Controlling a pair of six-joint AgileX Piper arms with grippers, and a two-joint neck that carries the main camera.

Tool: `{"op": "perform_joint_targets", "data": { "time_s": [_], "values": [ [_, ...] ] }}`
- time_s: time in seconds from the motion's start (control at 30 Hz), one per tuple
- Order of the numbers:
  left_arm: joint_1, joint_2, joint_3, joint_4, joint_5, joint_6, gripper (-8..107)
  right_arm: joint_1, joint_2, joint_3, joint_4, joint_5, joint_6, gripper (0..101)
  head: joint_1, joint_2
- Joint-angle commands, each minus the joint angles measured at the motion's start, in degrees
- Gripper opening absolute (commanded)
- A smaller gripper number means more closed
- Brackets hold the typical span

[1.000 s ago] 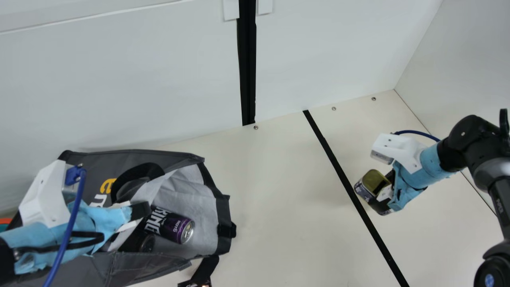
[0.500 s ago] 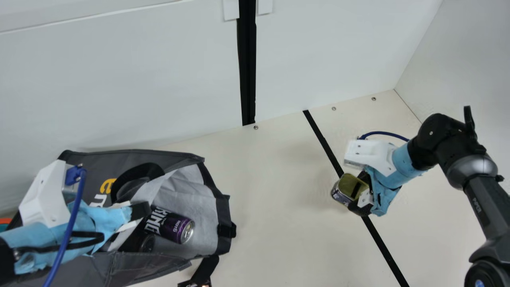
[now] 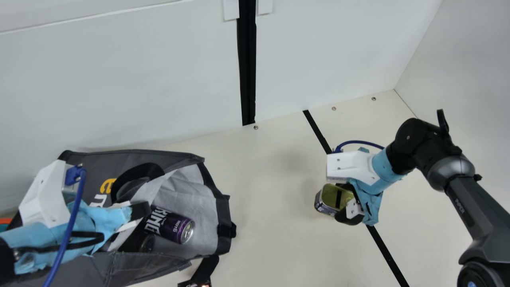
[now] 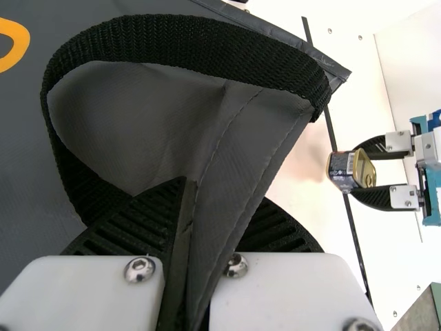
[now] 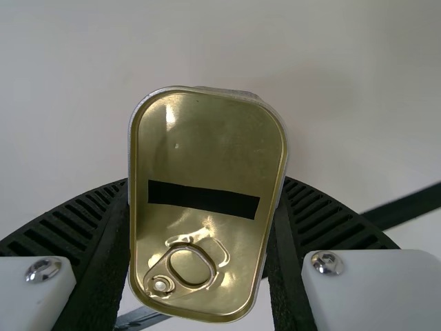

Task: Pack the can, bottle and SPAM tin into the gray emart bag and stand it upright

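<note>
SPAM tin [image 5: 207, 145] in our right gripper [image 3: 343, 202], can [image 3: 171, 227] and bottle [image 3: 147, 243] in the bag [image 3: 85, 165].
We pinch the tin between both fingers over the tabletop [image 3: 271, 191], well apart from the gray bag, which lies on its side; our left gripper [image 3: 140, 214] clamps a fold of its fabric, and the purple-black can lies just beside the dark bottle.

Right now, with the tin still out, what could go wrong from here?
The can lies near the mouth of the bag, so it may block the tin or roll out if nudged.
The right end effector pinches the tin by its sides; bumping the rim could twist it loose.
The left end effector grips just a fold of bag fabric, which might slip.
</note>
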Motion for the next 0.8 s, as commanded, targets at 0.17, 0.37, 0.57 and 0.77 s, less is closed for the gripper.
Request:
{"op": "perform_joint_targets", "data": {
  "time_s": [0.17, 0.37, 0.57, 0.77],
  "values": [
    [0.0, 0.0, 0.0, 0.0, 0.0, 0.0, -8, 3.4, -0.7, 1.6, 1.2, 0.0, -2.4, 0, -1.3, 0.0],
    [0.0, 0.0, 0.0, 0.0, 0.0, 0.0, -8, 6.5, -1.3, 2.4, 2.1, 0.0, -3.6, 0, -1.3, 0.0],
    [0.0, 0.0, 0.0, 0.0, 0.0, 0.0, -8, 9.7, -2.1, 2.9, 3.2, 0.0, -4.1, 0, -1.3, 0.0],
    [0.0, 0.0, 0.0, 0.0, 0.0, 0.0, -8, 13.0, -2.8, 2.9, 4.5, 0.0, -4.1, 0, -1.3, 0.0]
  ]
}}
